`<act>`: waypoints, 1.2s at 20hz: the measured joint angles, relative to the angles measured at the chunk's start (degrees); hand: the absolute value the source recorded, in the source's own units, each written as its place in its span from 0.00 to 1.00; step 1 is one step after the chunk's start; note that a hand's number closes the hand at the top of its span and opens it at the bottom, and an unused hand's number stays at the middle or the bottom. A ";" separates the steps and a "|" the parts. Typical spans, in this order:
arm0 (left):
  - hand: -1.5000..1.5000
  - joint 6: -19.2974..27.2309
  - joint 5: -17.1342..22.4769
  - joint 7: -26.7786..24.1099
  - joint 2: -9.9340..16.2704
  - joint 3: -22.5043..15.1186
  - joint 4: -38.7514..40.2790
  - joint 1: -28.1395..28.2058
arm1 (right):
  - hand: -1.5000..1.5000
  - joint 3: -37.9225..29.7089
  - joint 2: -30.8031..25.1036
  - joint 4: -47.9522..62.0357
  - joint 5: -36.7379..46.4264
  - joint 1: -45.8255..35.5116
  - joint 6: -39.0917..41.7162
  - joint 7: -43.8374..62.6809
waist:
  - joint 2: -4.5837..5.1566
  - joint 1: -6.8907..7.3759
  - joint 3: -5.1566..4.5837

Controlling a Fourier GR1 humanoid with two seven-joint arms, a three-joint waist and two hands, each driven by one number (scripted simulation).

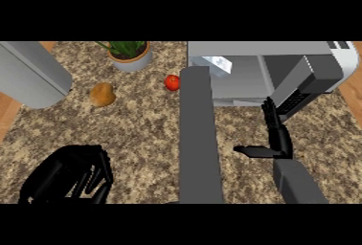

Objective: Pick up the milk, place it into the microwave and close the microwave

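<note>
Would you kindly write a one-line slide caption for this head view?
Milk carton inside the open microwave; open right hand by its control panel, left hand low by the counter's edge.

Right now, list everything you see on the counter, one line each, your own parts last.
counter: one, speckled brown and beige, fills the view.
microwave: one, grey and white, back right, door open.
milk: one carton, white, inside the microwave.
potted plant: one, green leaves in a grey pot, back centre.
tomato: one, red, left of the microwave.
potato: one, tan, left of the tomato.
grey cylinder: one, back left.
left hand: black, lower left, fingers curled, holding nothing.
right hand: black, fingers straight by the control panel.
</note>
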 measured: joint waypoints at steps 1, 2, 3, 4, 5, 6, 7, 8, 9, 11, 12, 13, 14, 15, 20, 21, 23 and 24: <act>1.00 0.23 -1.26 -0.99 -0.05 -0.87 1.03 -0.29 | 0.00 0.32 -0.05 -2.40 -0.36 1.68 0.33 0.93 | -0.02 -0.14 -0.01; 1.00 1.23 -2.62 -2.04 -0.08 -2.17 1.57 -0.72 | 0.00 0.64 0.19 -4.34 -0.67 3.91 0.78 0.97 | -0.04 -0.20 -0.03; 1.00 1.30 -3.48 -2.78 -0.11 -2.85 2.36 -0.98 | 0.00 1.10 0.46 -7.18 -1.05 6.17 1.16 1.45 | -0.03 -0.22 -0.02; 1.00 1.72 -4.17 -2.97 -0.13 -3.40 3.54 -2.45 | 0.00 1.65 0.54 -9.58 -1.20 8.34 1.75 1.72 | -0.04 -0.46 -0.04; 1.00 2.21 -5.02 -3.09 -0.15 -4.47 4.31 -3.53 | 0.00 1.98 0.08 -12.00 -1.42 10.39 2.41 2.19 | -0.04 -0.59 -0.04; 1.00 2.90 -6.42 -3.87 -0.17 -5.86 5.55 -4.74 | 0.00 2.50 0.03 -13.99 -1.44 12.54 2.93 2.32 | -0.02 -0.67 -0.05; 1.00 3.59 -8.00 -4.87 -0.18 -7.11 7.13 -6.13 | 0.00 2.78 -0.16 -16.00 -1.70 14.55 3.60 2.43 | 0.03 -0.78 -0.04; 1.00 5.05 -9.58 -5.63 -0.19 -9.45 8.06 -6.72 | 0.00 3.26 -0.26 -18.19 -1.83 16.51 4.23 2.83 | 0.03 -0.83 -0.05; 1.00 6.30 -10.76 -6.61 -0.20 -11.31 9.86 -7.61 | 0.00 3.53 -0.50 -20.08 -2.06 18.66 4.90 2.75 | 0.08 -0.80 -0.04; 1.00 8.98 -12.92 -7.96 -0.21 -14.65 14.21 -10.41 | 0.00 4.04 -0.83 -23.45 -2.42 22.43 6.03 2.24 | 0.20 -0.85 -0.03; 1.00 10.03 -14.00 -8.72 -0.21 -16.46 16.39 -11.31 | 0.00 4.50 -0.80 -25.72 -2.51 24.21 6.35 2.72 | 0.23 -0.96 -0.04; 1.00 10.98 -15.03 -9.71 -0.19 -17.90 18.14 -12.01 | 0.00 4.62 -1.16 -28.27 -2.95 26.21 7.01 3.04 | 0.22 -0.97 -0.04; 1.00 12.39 -16.32 -10.87 -0.16 -19.79 19.87 -12.37 | 0.00 4.76 -1.52 -30.76 -3.30 27.71 7.54 3.56 | 0.21 -1.03 -0.05; 1.00 13.71 -17.53 -11.86 -0.17 -21.31 22.07 -13.04 | 0.00 5.11 -1.77 -33.25 -3.51 29.64 8.19 3.74 | 0.23 -1.02 -0.06; 1.00 22.31 -20.00 -18.47 -0.04 -28.43 34.72 -17.45 | 0.00 6.26 -3.52 -42.72 -3.79 36.75 10.55 3.82 | 0.41 -1.06 -0.05; 1.00 24.55 -19.90 -19.98 -0.02 -29.77 37.70 -19.11 | 0.00 6.48 -3.90 -44.42 -4.02 37.38 11.21 4.23 | 0.46 -1.19 -0.05; 1.00 29.13 -19.07 -23.04 0.01 -32.51 42.55 -21.72 | 0.00 6.84 -4.52 -48.50 -5.32 39.70 13.35 4.99 | 0.51 -1.36 -0.05; 1.00 31.54 -18.37 -25.09 0.00 -33.81 45.20 -22.64 | 0.00 7.09 -4.68 -50.38 -5.81 40.44 14.04 5.56 | 0.58 -1.61 -0.08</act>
